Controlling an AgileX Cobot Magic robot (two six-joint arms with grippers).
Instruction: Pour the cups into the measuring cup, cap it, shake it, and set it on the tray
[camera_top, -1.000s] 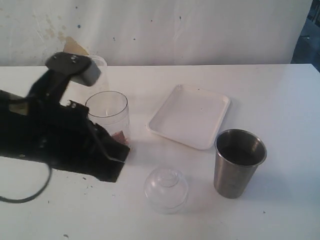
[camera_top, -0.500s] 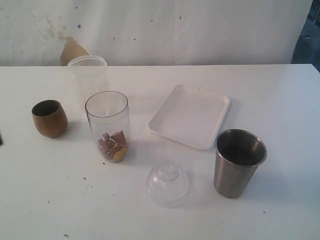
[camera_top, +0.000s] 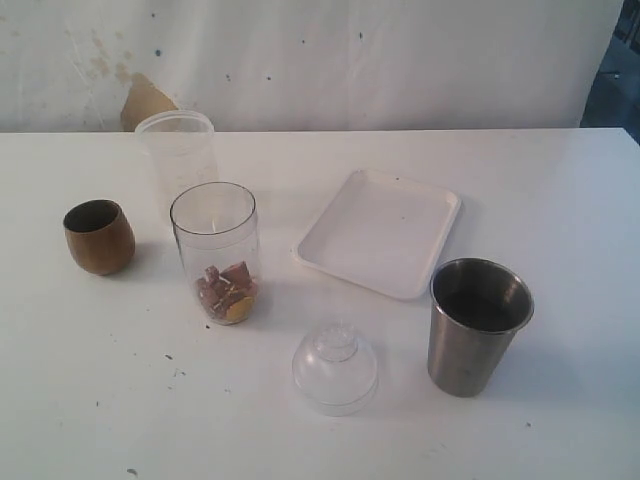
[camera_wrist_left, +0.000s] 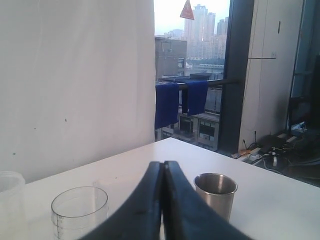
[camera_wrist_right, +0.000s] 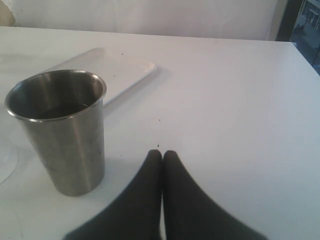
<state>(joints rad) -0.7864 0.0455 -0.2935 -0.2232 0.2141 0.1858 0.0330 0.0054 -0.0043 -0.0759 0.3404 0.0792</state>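
A second ago the left arm hung over the tall, colourless see-through measuring cup and hid the left side of the white table; now no arm shows in the exterior view. The small round-bellied brown wooden cup stands upright on the table, to the left of the measuring cup and apart from it. A small heap of brownish-pink chunks, with one yellowish piece among them, lies in the measuring cup's rounded base. I judge that the first pour is done and the wooden cup has been set back down. The left gripper has its dark fingers pressed together on nothing, raised above the table and facing over the measuring cup towards the tapered stainless-steel tumbler. The right gripper is likewise clenched and empty, low over the table near that tumbler. The tumbler stands upright at the front right, just off a corner of the shallow white rectangular tray; its inside looks dark, and I cannot tell what it holds. The clear domed lid lies on the table between measuring cup and tumbler, not yet fitted. A wider frosted plastic cup stands behind the measuring cup. As I read it, the tumbler's pour comes next, probably for the right arm, then capping, shaking and setting on the tray.
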